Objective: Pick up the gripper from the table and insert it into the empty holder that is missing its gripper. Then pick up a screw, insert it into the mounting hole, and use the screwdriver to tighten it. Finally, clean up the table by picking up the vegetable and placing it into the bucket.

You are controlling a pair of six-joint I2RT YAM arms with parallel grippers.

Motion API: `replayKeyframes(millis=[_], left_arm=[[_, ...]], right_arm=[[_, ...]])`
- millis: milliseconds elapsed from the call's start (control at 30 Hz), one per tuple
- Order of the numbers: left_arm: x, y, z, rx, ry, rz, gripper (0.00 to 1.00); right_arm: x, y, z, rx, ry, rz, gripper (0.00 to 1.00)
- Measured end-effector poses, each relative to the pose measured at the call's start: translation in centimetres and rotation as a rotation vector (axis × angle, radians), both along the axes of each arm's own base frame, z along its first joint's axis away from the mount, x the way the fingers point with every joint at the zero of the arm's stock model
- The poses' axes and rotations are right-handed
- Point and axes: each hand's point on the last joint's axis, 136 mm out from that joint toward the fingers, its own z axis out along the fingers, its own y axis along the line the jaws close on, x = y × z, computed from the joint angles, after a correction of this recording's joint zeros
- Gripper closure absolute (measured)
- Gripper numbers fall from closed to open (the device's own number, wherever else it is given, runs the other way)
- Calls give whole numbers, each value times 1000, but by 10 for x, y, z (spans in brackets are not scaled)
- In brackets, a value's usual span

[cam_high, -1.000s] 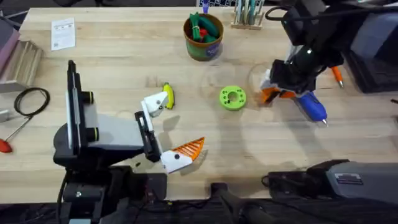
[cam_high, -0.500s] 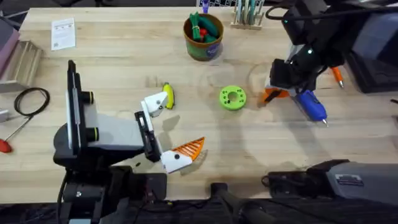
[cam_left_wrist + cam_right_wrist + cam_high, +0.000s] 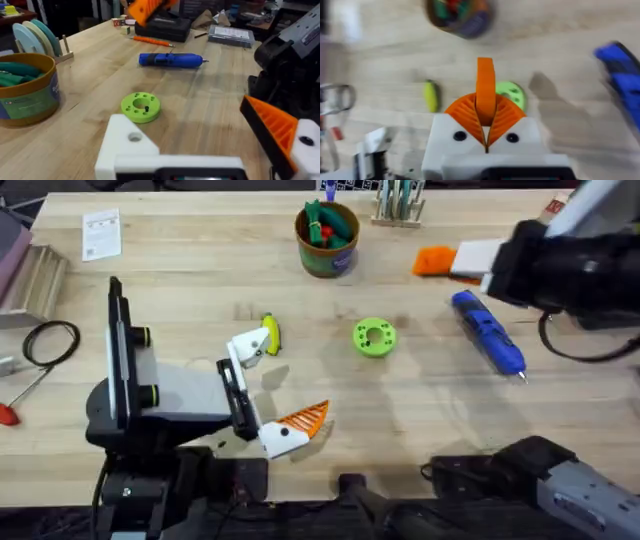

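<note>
The left gripper [image 3: 270, 390] rests low over the table [image 3: 180, 270] in the lower left of the overhead view. It is spread wide and holds nothing: one white finger mount [image 3: 248, 346] has no pad, and the other carries an orange ribbed pad [image 3: 306, 418]. The bare mount is the empty holder [image 3: 131, 145] in the left wrist view, with a round hole in its top face.

The yellow vegetable [image 3: 270, 330] lies on the table just beside the bare mount; whether they touch cannot be told. The bucket [image 3: 327, 238] stands upright near the far edge, with green and red toy pieces inside. The green disc [image 3: 375, 337] lies flat between the vegetable and the screwdriver.

The blue screwdriver [image 3: 488, 331] lies on the table at the right, its silver tip pointing toward the near edge. A thin orange pen [image 3: 152, 41] lies beyond it in the left wrist view.

The right gripper [image 3: 440, 260] is raised above the table at the upper right. Its fingers are closed on the orange wedge [image 3: 485, 92], which stands upright between the two ribbed pads [image 3: 462, 112] in the right wrist view.
</note>
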Motion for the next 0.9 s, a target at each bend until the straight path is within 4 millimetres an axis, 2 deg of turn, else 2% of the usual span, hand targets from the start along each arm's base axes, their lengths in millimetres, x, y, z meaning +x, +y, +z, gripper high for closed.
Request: replayKeyframes(millis=[133, 300, 500, 533, 667, 900], left_arm=[[0, 0, 0, 0, 1, 0, 15], [0, 0, 0, 0, 1, 0, 15], [0, 0, 0, 0, 0, 0, 14], [0, 0, 0, 0, 1, 0, 14], [0, 0, 0, 0, 1, 0, 14], [0, 0, 0, 0, 1, 0, 14]], right_arm=[[-10, 25, 15, 155, -145, 127, 992], [-31, 60, 7, 342, -202, 323, 992], [-53, 90, -21, 514, -106, 507, 992], [-59, 103, -31, 587, -39, 592, 992], [-61, 120, -35, 674, 25, 724, 992], [-68, 133, -63, 789, 225, 860, 992]])
